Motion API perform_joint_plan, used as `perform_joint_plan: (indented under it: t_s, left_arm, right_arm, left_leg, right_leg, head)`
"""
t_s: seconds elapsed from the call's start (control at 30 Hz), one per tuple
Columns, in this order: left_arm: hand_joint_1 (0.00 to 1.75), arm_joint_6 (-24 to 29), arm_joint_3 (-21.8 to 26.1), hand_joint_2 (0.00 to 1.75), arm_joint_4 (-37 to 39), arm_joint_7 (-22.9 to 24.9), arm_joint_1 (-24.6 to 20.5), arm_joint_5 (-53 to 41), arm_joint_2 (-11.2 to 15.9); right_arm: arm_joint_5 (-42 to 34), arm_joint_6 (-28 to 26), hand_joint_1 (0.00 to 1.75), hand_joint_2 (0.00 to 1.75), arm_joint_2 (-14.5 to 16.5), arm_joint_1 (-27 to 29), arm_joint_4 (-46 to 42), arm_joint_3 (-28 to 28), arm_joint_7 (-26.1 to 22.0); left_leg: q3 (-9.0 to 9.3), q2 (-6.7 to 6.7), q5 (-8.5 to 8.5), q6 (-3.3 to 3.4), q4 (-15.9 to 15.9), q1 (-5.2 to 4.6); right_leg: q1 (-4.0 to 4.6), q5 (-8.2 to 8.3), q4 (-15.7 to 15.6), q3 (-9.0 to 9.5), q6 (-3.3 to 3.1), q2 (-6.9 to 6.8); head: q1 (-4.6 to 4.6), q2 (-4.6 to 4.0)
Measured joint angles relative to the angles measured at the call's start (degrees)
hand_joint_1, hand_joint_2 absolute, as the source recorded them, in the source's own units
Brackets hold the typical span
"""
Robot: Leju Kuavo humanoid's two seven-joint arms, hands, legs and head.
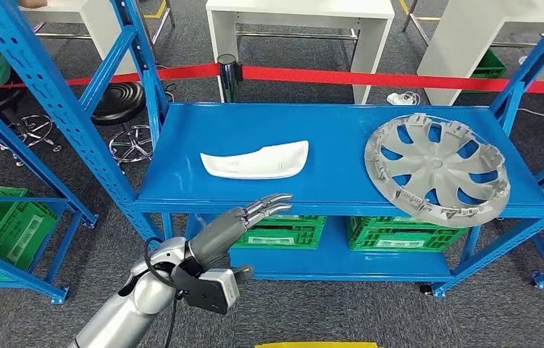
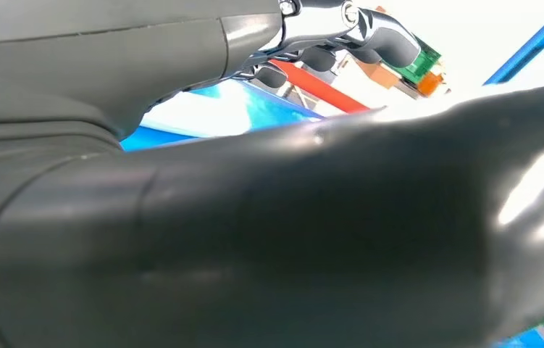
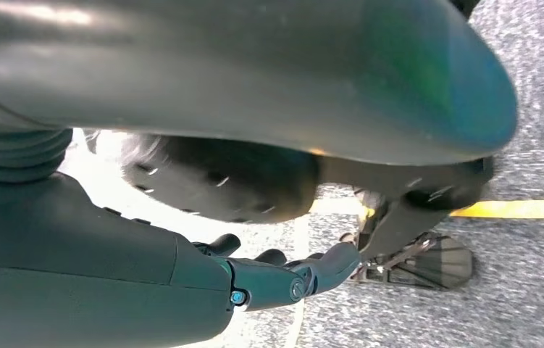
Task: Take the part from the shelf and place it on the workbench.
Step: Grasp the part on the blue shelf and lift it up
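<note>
Now left hand (image 1: 254, 215) fingers apart, empty, near curved glossy white part (image 1: 256, 160) on blue shelf (image 1: 341, 192).

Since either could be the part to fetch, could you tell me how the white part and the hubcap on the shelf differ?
The white part is long, smooth and solid; the hubcap is round, grey and slotted between its spokes. The white part lies in the shelf's left part, just beyond the left hand; the hubcap sits at the right end, overhanging the front edge. Both lie flat, untouched.

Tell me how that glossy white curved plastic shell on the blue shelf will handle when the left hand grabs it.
The glossy white curved plastic shell looks thin and hollow, so probably light and fairly stiff. Its smooth sheen suggests it may slip under the left hand. Its shallow curve may let it rock or slide across the blue shelf.
</note>
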Motion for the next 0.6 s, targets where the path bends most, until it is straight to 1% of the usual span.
perform_joint_plan:
  t_s: [0.03,0.1,0.13,0.17,0.2,0.23,0.27,0.3,0.33,0.37,0.4,0.43,0.47,0.5,0.53,0.6]
  left_arm:
    - [0.00,0.0,0.0,0.00,0.0,0.0,0.0,0.0,0.0]
    - [0.00,0.0,-0.1,0.00,0.1,0.0,-0.1,0.0,-0.1]
    - [0.00,0.1,-0.1,0.00,0.2,0.0,-0.1,-0.1,-0.2]
    - [0.00,0.2,-0.2,0.00,0.2,0.1,-0.2,-0.2,-0.2]
    - [0.00,0.6,-0.2,0.00,0.2,0.3,-0.2,-0.5,-0.2]
    - [0.00,1.1,-0.3,0.00,0.3,0.6,-0.3,-0.9,-0.2]
    - [0.00,1.9,-0.3,0.00,0.5,1.2,-0.3,-1.6,-0.2]
    - [0.00,2.8,-0.4,0.00,0.8,1.9,-0.4,-2.4,-0.2]
    - [0.00,3.8,-0.4,0.00,1.2,2.7,-0.5,-3.1,-0.2]
    - [0.00,4.7,-0.4,0.00,1.8,3.5,-0.8,-3.7,-0.2]
    - [0.00,5.5,-0.4,0.00,2.6,4.1,-1.3,-3.9,-0.3]
    - [0.00,6.0,-0.3,0.00,3.8,4.4,-2.1,-3.9,-0.5]
    - [0.00,6.4,-0.2,0.00,5.2,4.6,-3.0,-3.7,-0.7]
    - [0.00,6.9,0.1,0.00,6.8,4.7,-3.9,-3.5,-1.0]
    - [0.00,7.5,0.4,0.00,8.4,4.9,-4.7,-3.5,-1.3]
    - [0.00,9.3,0.9,0.00,11.7,5.5,-5.9,-4.1,-1.8]
  right_arm:
    - [0.0,0.0,0.00,0.00,0.0,-0.1,0.0,0.0,0.0]
    - [0.0,0.0,0.00,0.00,0.0,-0.1,0.0,0.0,0.0]
    - [-0.1,0.0,0.00,0.00,0.0,0.0,0.0,0.0,0.1]
    - [-0.1,0.0,0.00,0.00,0.0,0.0,0.0,0.0,0.1]
    - [-0.1,0.0,0.00,0.00,0.0,0.0,0.0,0.0,0.2]
    - [-0.1,0.0,0.00,0.00,0.0,0.0,0.0,0.0,0.2]
    - [-0.1,0.0,0.00,0.00,-0.1,-0.1,0.0,0.0,0.2]
    - [-0.1,0.0,0.00,0.00,-0.1,-0.1,0.0,-0.1,0.3]
    - [-0.1,0.0,0.00,0.00,-0.1,0.0,0.0,-0.1,0.3]
    - [-0.1,0.0,0.00,0.00,-0.1,0.0,0.0,-0.1,0.4]
    - [0.0,0.1,0.00,0.00,-0.1,0.0,0.0,-0.1,0.4]
    - [0.1,0.2,0.00,0.00,0.0,0.0,0.0,-0.1,0.3]
    - [0.2,0.2,0.00,0.00,0.0,-0.1,0.0,-0.1,0.2]
    - [0.3,0.2,0.00,0.00,0.0,-0.1,0.0,-0.1,0.1]
    - [0.4,0.2,0.00,0.00,0.0,-0.2,0.0,-0.1,-0.1]
    - [0.6,0.0,0.00,0.00,-0.1,-0.2,0.0,-0.1,-0.5]
  left_leg:
    - [0.05,0.23,-0.07,-0.34,0.0,-0.07]
    - [0.14,0.75,-0.12,-1.07,-0.1,-0.02]
    - [0.04,0.47,-0.44,-1.54,0.2,0.09]
    - [-0.42,-0.18,-1.25,-2.00,1.3,0.20]
    - [-1.46,-1.04,-2.64,-2.45,3.7,0.35]
    - [-2.98,-1.89,-4.37,-2.82,7.1,0.53]
    - [-4.88,-2.30,-6.03,-3.07,11.2,0.67]
    - [-6.57,-2.43,-7.04,-3.22,14.5,0.77]
    - [-7.48,-2.46,-6.96,-3.28,16.0,0.85]
    - [-7.33,-2.50,-5.81,-3.25,15.3,0.91]
    - [-6.03,-2.62,-3.78,-3.16,12.3,0.97]
    - [-4.12,-2.98,-1.70,-3.04,8.0,1.02]
    - [-2.19,-3.41,-0.30,-2.88,4.1,1.01]
    - [-0.79,-3.80,0.49,-2.67,1.2,1.01]
    - [-0.08,-4.10,0.65,-2.50,-0.3,1.02]
    - [0.08,-4.17,0.66,-2.20,-0.6,1.00]
  right_leg:
    - [0.12,0.06,-0.6,0.10,-0.26,-0.07]
    - [0.09,0.34,-0.8,0.01,-0.85,0.91]
    - [-0.01,0.49,-1.0,0.09,-1.20,1.31]
    - [-0.18,0.66,-1.1,0.21,-1.50,1.70]
    - [-0.36,0.79,-1.2,0.33,-1.72,2.07]
    - [-0.42,0.83,-1.3,0.35,-1.81,2.45]
    - [-0.46,0.83,-1.2,0.35,-1.86,2.88]
    - [-0.48,0.82,-1.2,0.37,-1.88,3.30]
    - [-0.48,0.78,-1.2,0.42,-1.89,3.72]
    - [-0.50,0.73,-1.2,0.50,-1.87,4.11]
    - [-0.52,0.66,-1.2,0.64,-1.79,4.48]
    - [-0.56,0.56,-1.2,0.79,-1.65,4.82]
    - [-0.50,0.42,-1.1,0.85,-1.41,5.07]
    - [-0.46,0.34,-1.1,0.84,-1.11,5.28]
    - [-0.37,0.27,-1.1,0.76,-1.03,5.39]
    - [-0.27,0.32,-1.2,0.68,-1.25,5.48]
  head:
    - [-0.01,-0.01]
    - [-0.01,-0.01]
    - [-0.03,-0.01]
    - [-0.08,0.00]
    - [-0.15,0.01]
    - [-0.20,0.01]
    - [-0.23,0.00]
    - [-0.22,0.00]
    - [-0.21,0.00]
    - [-0.21,0.00]
    - [-0.21,0.01]
    - [-0.21,0.00]
    - [-0.21,0.00]
    - [-0.19,-0.01]
    - [-0.18,-0.01]
    - [-0.14,-0.01]
